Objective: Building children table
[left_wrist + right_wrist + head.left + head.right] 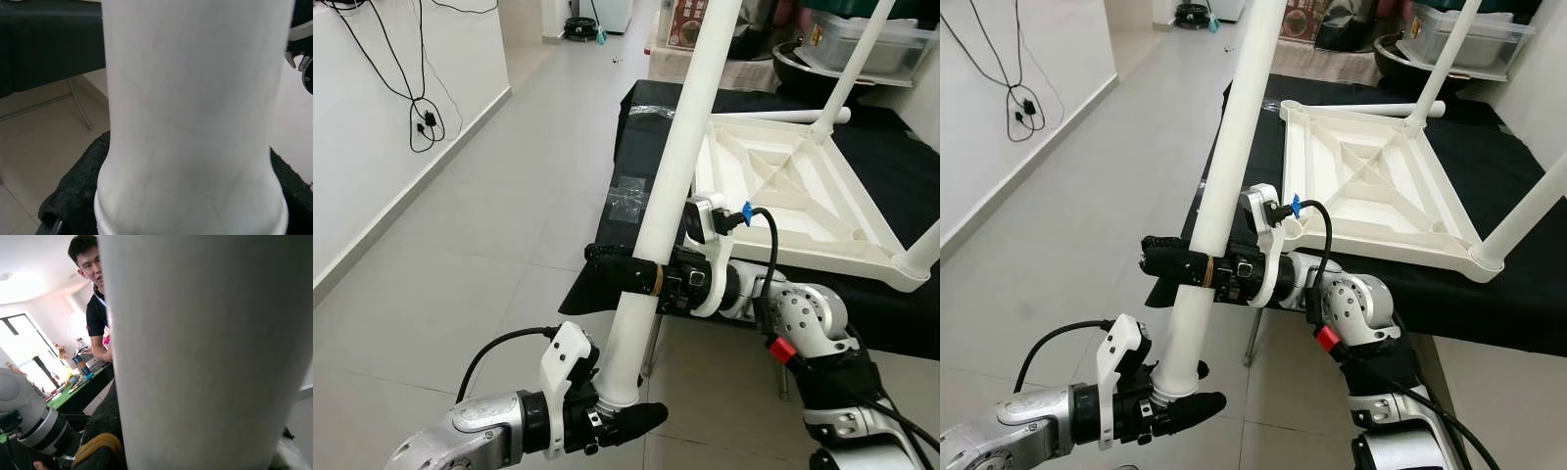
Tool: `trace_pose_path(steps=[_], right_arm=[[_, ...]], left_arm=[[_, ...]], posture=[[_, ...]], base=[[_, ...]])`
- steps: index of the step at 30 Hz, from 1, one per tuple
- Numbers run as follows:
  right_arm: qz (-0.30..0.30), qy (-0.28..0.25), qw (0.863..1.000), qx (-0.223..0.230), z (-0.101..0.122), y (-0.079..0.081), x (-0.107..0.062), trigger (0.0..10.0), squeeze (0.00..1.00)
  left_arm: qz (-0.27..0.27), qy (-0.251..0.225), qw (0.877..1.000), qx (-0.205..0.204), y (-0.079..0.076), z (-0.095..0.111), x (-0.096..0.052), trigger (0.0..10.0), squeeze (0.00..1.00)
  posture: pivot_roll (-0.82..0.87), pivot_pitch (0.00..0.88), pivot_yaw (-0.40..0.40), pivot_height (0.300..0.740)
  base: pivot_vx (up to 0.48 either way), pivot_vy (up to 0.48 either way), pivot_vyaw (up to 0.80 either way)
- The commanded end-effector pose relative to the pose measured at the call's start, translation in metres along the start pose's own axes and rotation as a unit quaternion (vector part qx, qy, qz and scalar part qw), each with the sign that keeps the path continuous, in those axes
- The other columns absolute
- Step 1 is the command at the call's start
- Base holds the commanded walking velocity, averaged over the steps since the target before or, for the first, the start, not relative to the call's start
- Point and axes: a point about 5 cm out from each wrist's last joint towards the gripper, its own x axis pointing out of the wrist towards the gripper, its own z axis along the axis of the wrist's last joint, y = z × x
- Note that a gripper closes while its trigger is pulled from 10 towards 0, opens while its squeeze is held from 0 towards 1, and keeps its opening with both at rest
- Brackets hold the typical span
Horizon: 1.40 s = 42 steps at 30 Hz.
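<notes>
Lowest in the head views, the left end effector (625,419) pinches the flared bottom end of a long white table leg (658,201), which rises tilted up and away over the tiled floor (489,235), while the right end effector (625,273) clamps the same leg higher up, a yellow band round one finger. Behind them the white tabletop (803,196) lies upside down on a black-draped bench (891,147), two legs already standing in its corners. Beyond sits a clear plastic bin (862,44); its contents and nearby box printing are unreadable.
</notes>
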Motion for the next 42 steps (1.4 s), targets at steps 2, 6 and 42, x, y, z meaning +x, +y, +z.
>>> trace_pose_path(steps=[2,6,42], right_arm=[[0.036,-0.001,0.999,-0.017,0.005,0.009,0.005,0.0,0.00],[0.037,-0.002,0.999,-0.020,0.006,0.009,0.004,0.0,0.00],[-0.570,-0.204,0.738,-0.297,0.074,-0.040,-0.059,10.0,0.00]], left_arm=[[0.018,0.023,0.999,-0.028,0.005,-0.010,0.000,10.0,0.00],[0.017,0.029,0.999,-0.016,0.004,-0.012,-0.003,10.0,0.73],[0.420,-0.108,0.895,0.110,0.044,0.017,-0.021,10.0,0.00]], posture=[[0.11,0.060,-0.078,0.740],[0.11,0.056,-0.078,0.740],[0.12,0.044,-0.097,0.740]], base=[[0.000,0.000,0.00],[0.000,0.000,0.00],[0.000,0.000,0.00]])
